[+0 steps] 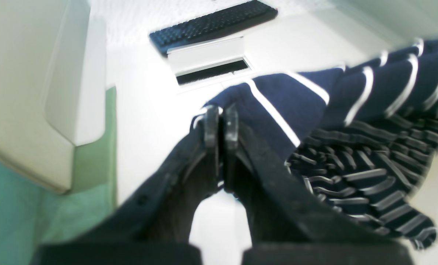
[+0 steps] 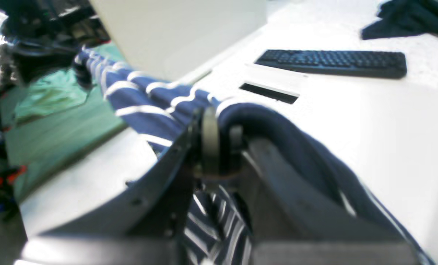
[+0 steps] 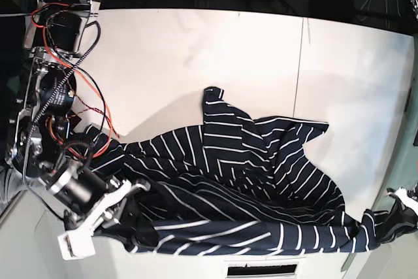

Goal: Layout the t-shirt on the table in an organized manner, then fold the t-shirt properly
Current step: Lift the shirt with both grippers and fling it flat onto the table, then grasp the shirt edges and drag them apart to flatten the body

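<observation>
Striped t-shirt [image 3: 248, 181], rumpled on the bench [image 3: 163, 63]: hem edge stretched sideways between left claw [image 1: 221, 121] and right claw [image 2: 219, 136], each clamped on it.

The t-shirt [image 3: 235, 194] is dark navy with thin white stripes, the surface [image 3: 163, 63] white, the keyboard [image 2: 333, 62] black.

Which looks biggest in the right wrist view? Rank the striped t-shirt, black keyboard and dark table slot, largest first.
1. Dark navy white-striped fabric t-shirt, though it is nearest the camera, which inflates it.
2. Flat black keyboard.
3. Narrow dark rectangular slot in the white table.
</observation>
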Robot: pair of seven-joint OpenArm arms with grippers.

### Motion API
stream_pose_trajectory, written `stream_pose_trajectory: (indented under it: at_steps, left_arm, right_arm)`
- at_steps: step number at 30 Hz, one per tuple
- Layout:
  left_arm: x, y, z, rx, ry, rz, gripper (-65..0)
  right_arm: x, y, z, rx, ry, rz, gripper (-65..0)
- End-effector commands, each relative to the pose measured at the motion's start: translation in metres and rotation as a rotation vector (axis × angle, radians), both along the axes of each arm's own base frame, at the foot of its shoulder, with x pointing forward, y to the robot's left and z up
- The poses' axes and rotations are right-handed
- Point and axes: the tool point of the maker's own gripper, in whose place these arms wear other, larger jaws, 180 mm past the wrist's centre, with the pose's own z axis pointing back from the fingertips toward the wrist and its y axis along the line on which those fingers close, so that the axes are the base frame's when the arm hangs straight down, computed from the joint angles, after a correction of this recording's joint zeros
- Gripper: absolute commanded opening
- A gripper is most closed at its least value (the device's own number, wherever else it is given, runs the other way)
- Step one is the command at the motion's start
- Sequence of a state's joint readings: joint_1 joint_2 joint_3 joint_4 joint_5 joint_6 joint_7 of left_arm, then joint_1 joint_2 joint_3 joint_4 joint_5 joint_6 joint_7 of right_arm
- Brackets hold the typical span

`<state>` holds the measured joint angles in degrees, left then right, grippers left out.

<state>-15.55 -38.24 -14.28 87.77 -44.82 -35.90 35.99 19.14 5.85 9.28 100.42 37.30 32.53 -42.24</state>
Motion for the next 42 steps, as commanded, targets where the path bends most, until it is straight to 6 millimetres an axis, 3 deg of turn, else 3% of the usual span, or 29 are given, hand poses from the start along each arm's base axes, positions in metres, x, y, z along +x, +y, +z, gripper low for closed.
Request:
stream_pose_trajectory:
  at_steps: [1,6,10,17,19,21,23,25,28,33,38,42]
  left_arm:
    - [-0.008,0.004,0.018,0.023,-0.031,0.005,-65.0]
    - [-0.080,-0.033,0.007,0.040,0.006,-0.150,-65.0]
    - [-0.124,-0.072,-0.008,-0.057,0.067,-0.249,-65.0]
    - [-0.183,-0.112,-0.079,-0.191,0.328,-0.300,-65.0]
    - [-0.195,-0.125,-0.094,-0.219,0.388,-0.328,-56.6]
    - [-0.208,-0.140,-0.106,-0.253,0.436,-0.360,-52.6]
    - [-0.221,-0.156,-0.117,-0.295,0.478,-0.383,-52.6]
    - [-0.230,-0.167,-0.123,-0.325,0.506,-0.401,-52.6]
    - [-0.220,-0.166,-0.117,-0.320,0.457,-0.388,-52.6]
    - [-0.171,-0.125,-0.103,-0.126,0.271,-0.256,-52.6]
    - [-0.136,-0.083,-0.141,-0.077,0.307,-0.139,-52.6]
    - [-0.108,-0.060,-0.191,-0.065,0.352,-0.067,-52.5]
  right_arm:
    - [-0.008,-0.013,0.002,-0.024,-0.016,-0.014,-65.0]
    - [-0.071,-0.035,-0.054,-0.041,0.138,-0.038,-65.0]
    - [-0.103,-0.057,-0.091,-0.038,0.253,-0.096,-65.0]
    - [-0.149,-0.094,-0.142,-0.111,0.425,-0.207,-65.0]
    - [-0.155,-0.099,-0.155,-0.145,0.465,-0.224,-64.5]
    - [-0.163,-0.105,-0.168,-0.171,0.508,-0.241,-53.0]
    - [-0.171,-0.111,-0.182,-0.194,0.555,-0.257,-43.2]
    - [-0.177,-0.112,-0.188,-0.195,0.576,-0.260,-39.5]
    - [-0.170,-0.107,-0.178,-0.139,0.541,-0.259,-39.5]
    - [-0.142,-0.085,-0.151,-0.011,0.442,-0.234,-39.5]
    - [-0.113,-0.029,-0.134,0.027,0.370,-0.143,-39.5]
    - [-0.094,0.028,-0.145,-0.019,0.356,-0.047,-39.5]
